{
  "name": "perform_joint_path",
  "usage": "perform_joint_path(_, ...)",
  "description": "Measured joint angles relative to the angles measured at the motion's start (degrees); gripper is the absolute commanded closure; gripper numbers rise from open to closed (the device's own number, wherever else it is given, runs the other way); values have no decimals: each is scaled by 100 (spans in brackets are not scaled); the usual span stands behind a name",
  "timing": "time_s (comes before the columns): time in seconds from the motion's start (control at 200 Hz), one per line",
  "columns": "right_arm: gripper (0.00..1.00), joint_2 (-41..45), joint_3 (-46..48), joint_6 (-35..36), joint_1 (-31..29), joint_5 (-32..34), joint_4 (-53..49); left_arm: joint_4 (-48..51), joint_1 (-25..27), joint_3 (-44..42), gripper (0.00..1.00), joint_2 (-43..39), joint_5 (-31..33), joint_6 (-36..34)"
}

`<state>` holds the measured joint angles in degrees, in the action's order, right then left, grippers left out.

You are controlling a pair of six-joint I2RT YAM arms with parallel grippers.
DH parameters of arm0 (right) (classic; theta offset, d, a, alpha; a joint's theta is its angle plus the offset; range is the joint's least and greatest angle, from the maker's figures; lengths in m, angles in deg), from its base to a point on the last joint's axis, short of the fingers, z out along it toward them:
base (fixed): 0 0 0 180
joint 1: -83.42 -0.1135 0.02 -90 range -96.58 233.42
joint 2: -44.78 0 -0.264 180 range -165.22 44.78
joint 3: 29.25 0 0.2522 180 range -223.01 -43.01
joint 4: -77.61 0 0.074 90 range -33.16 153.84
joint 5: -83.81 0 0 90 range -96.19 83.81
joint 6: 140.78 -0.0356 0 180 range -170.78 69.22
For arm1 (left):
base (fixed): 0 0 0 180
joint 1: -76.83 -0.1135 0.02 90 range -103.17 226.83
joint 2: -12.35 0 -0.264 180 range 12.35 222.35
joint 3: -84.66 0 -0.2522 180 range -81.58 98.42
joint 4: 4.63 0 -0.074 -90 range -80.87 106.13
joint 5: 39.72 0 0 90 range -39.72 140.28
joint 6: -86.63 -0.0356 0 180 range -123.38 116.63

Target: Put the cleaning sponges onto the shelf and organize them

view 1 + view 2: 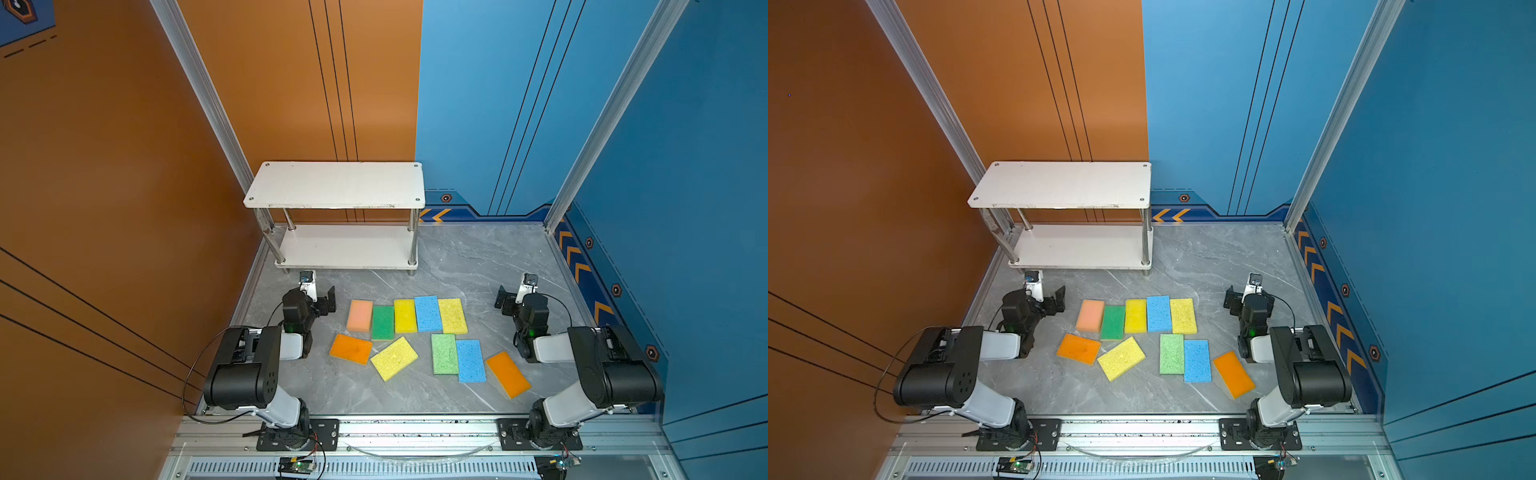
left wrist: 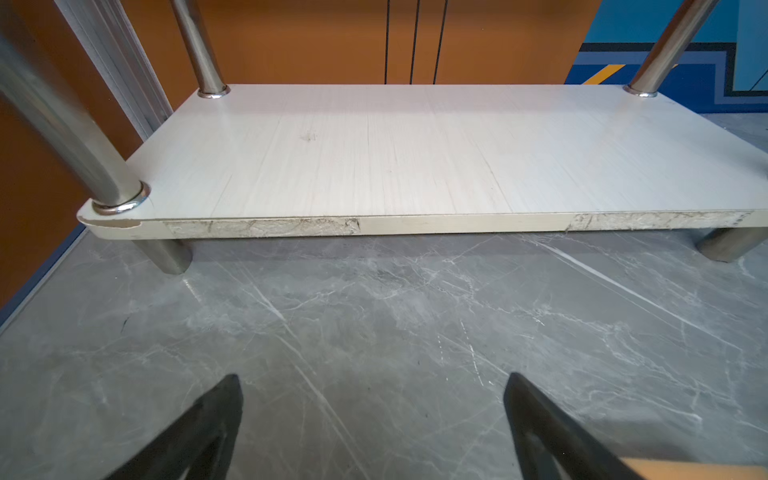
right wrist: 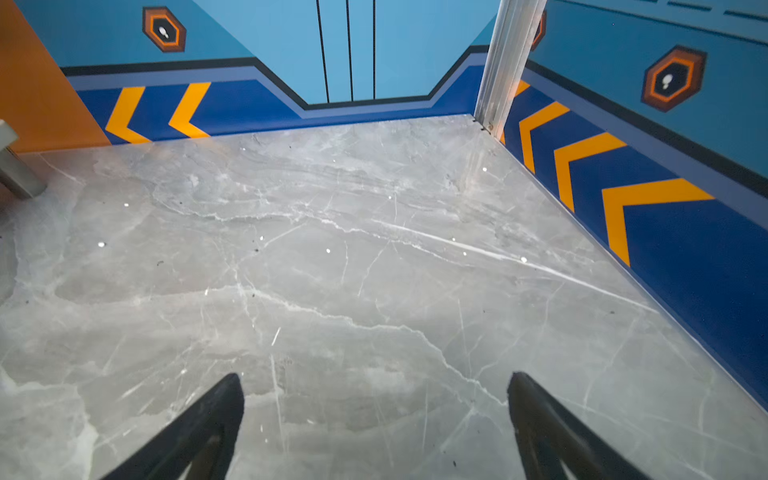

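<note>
Several cleaning sponges lie flat on the grey marble floor between my arms in both top views. A peach-pink one [image 1: 360, 315], a dark green one [image 1: 382, 322] and a blue one [image 1: 427, 313] sit in the far row. An orange sponge [image 1: 508, 375] lies nearest the right arm. The shelf [image 1: 336, 185] stands at the back left with both white boards bare; its lower board [image 2: 374, 158] fills the left wrist view. My left gripper [image 1: 322, 302] [image 2: 374, 378] is open and empty, left of the peach-pink sponge. On the right, my right gripper [image 1: 512, 297] [image 3: 376, 378] is open over bare floor.
An orange wall [image 1: 104, 187] runs close along the left side, behind the shelf. Blue walls [image 1: 685, 208] with yellow chevrons close the back and right. An aluminium rail [image 1: 415, 430] carries both arm bases at the front edge. An upright metal profile [image 3: 505, 62] stands in the back right corner.
</note>
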<state>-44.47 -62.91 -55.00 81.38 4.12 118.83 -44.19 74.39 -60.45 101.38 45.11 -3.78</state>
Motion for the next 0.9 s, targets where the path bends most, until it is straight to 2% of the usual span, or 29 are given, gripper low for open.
perform_joint_path(0.901, 0, 0, -70, 0, 2, -111, -195, 0, 61, 0, 2, 2, 149, 2)
